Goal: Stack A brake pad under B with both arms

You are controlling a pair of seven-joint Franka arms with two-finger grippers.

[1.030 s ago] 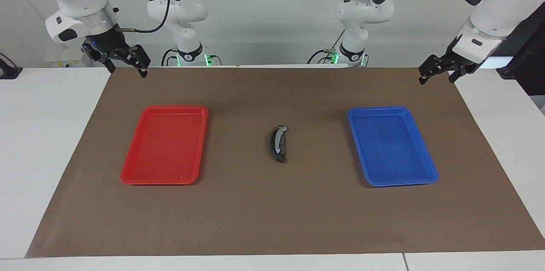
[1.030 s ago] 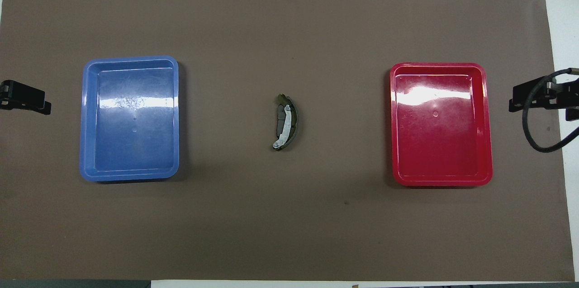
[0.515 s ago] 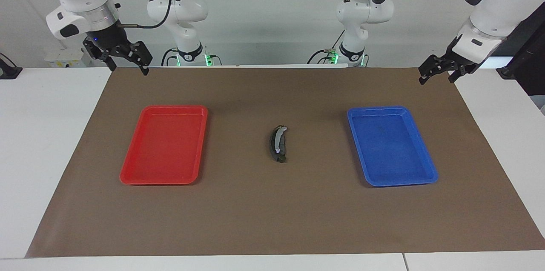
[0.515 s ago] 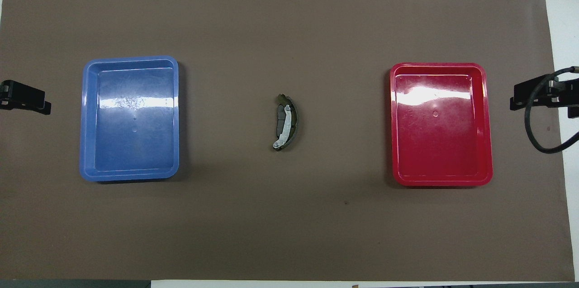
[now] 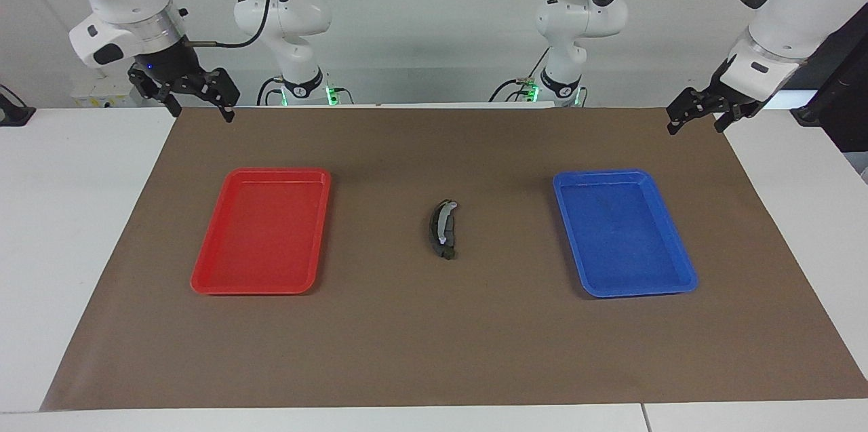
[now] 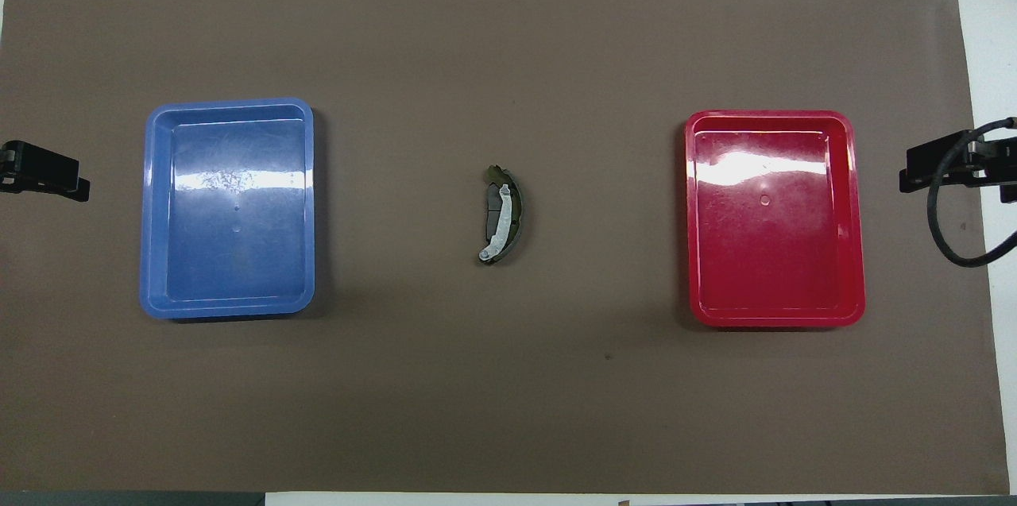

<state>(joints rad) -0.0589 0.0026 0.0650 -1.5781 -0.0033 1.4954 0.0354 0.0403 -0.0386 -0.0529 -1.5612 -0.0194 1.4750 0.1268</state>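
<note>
Flanking stacked pads (image 5: 443, 229): two trays (image 5: 263, 230)

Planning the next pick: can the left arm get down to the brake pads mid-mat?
Probably yes. The left gripper hangs open over the mat's edge, and only bare mat surrounds the brake pads; the blue tray sits aside.

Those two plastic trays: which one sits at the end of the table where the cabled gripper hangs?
The red tray. The right gripper, trailing a looped black cable, hangs beside it; the blue tray lies toward the left arm's end.
</note>
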